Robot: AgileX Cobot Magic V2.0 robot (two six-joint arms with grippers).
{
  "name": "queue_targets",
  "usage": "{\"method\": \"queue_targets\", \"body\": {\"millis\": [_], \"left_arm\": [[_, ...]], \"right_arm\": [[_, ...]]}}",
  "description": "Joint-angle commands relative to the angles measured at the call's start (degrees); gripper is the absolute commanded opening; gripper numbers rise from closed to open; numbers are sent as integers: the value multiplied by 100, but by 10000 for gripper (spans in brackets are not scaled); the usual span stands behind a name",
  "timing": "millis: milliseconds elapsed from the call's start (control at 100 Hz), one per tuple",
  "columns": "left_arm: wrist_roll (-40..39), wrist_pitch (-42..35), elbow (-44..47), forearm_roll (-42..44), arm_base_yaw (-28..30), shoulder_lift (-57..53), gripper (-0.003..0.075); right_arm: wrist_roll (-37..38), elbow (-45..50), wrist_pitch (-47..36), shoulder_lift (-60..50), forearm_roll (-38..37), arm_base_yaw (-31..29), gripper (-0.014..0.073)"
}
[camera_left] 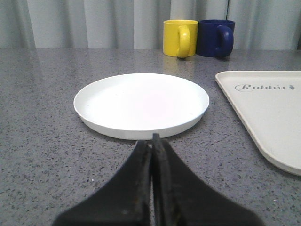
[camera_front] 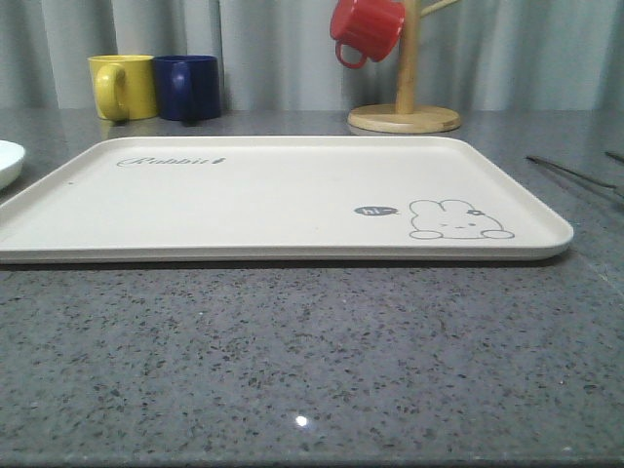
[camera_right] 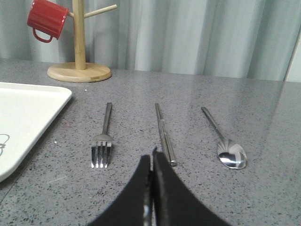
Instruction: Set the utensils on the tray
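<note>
Looking forward over the bench [camera_front: 312, 370], we see the tray [camera_front: 244, 195] lying flat on the speckled grey surface, cream-coloured, with a "Rabbit" script near its far left corner and a grey rabbit drawing with a "hi" bubble near its right edge. Nothing lies on it. Behind it stand a yellow mug [camera_front: 123, 87] and a dark blue mug [camera_front: 187, 88], just beside each other, and farther right a wooden mug tree [camera_front: 405, 107] with a red mug [camera_front: 365, 31] hanging from one peg. The edge of a white plate [camera_front: 8, 162] shows just left of the tray.

From the left wrist we see the left gripper [camera_left: 152, 137] with its dark fingers pressed together and nothing between them, low over the bench just short of the plate's near rim.

From the right wrist we see the right gripper [camera_right: 152, 151], likewise pressed together and holding nothing. Beyond it the utensils lie on the bare bench to the right of the tray, side by side and apart: the fork [camera_right: 104, 139] nearest the tray, the chopsticks [camera_right: 164, 133] in the middle, the spoon [camera_right: 225, 142] farthest out. The gripper's tip hovers above the bench, clear of the chopsticks; it does not touch them.
</note>
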Motion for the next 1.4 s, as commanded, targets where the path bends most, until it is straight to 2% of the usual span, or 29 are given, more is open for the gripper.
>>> {"method": "queue_targets", "body": {"millis": [0, 600, 990, 1070, 1220, 1390], "left_arm": [[-44, -525, 158, -43, -2, -201, -19], [-44, -525, 158, -43, -2, -201, -19], [-44, -1013, 95, 15, -2, -201, -20], [-34, -891, -86, 15, -2, -190, -20], [-34, -126, -769, 39, 121, 67, -20], [-34, 599, -1602, 39, 199, 876, -20]], "right_arm": [[-45, 22, -463, -114, -66, -25, -74], [-45, 22, -463, -114, -66, -25, -74], [-45, 22, -463, -114, -66, -25, -74], [-45, 22, -463, -114, -66, -25, -74], [-45, 22, -463, -114, -66, -25, -74], [-45, 22, -463, -114, -66, -25, -74]]}}
